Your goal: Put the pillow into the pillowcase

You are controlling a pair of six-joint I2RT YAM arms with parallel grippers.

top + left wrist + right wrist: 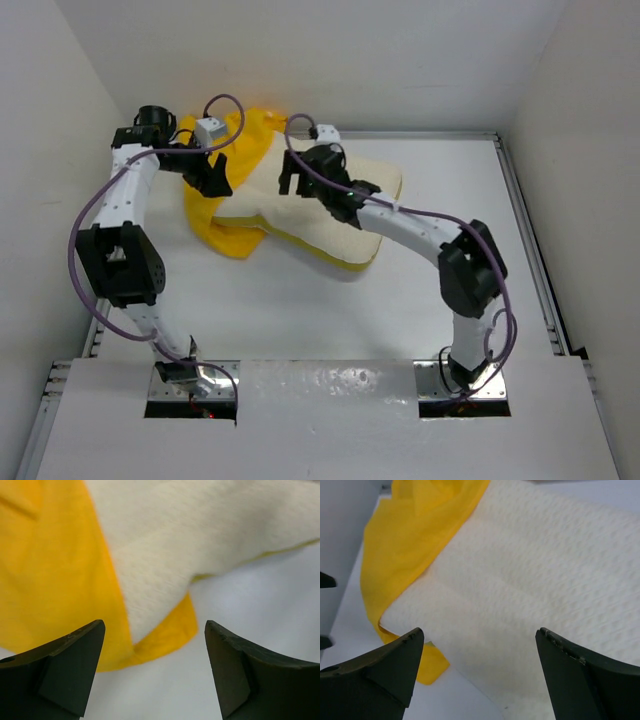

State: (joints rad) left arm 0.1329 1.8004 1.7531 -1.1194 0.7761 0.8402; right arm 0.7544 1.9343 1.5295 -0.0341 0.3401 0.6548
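Seeing my left pincer [155, 630] and right pincer [480, 635] spread wide, gripping nothing, above the pillow [335, 215], whose left end lies on the crumpled pillowcase [222, 228], far left on the surface [330, 310].

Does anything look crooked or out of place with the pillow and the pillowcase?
Yes. The pillowcase is crumpled and bunched around only the left end of the pillow. Most of the pillow lies bare, slanted across the table, so it is far from fully inside.
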